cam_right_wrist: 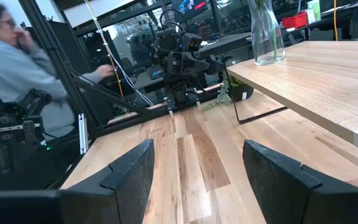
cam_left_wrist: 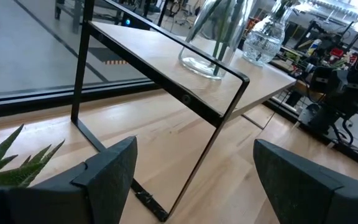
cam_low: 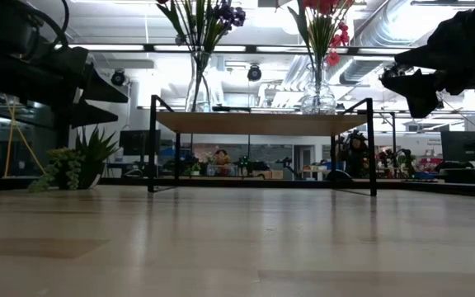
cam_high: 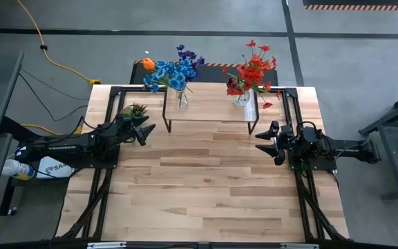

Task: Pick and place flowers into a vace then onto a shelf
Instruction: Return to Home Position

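The shelf (cam_high: 209,111) stands at the far edge of the tabletop (cam_high: 206,187), between the two arms. Two clear glass vases stand upright on its board, well apart. The left vase (cam_high: 181,100) holds the blue, purple and orange flowers (cam_high: 173,71); the right vase (cam_high: 241,99) holds the red flowers (cam_high: 253,69). The left hand (cam_high: 146,131) hovers above the tabletop just beside the shelf's left legs, fingers (cam_left_wrist: 110,168) spread wide and holding nothing. A spiky green plant (cam_high: 137,110) sits near it. The right hand (cam_high: 268,144) hovers near the shelf's right legs, fingers (cam_right_wrist: 129,171) likewise apart and holding nothing.
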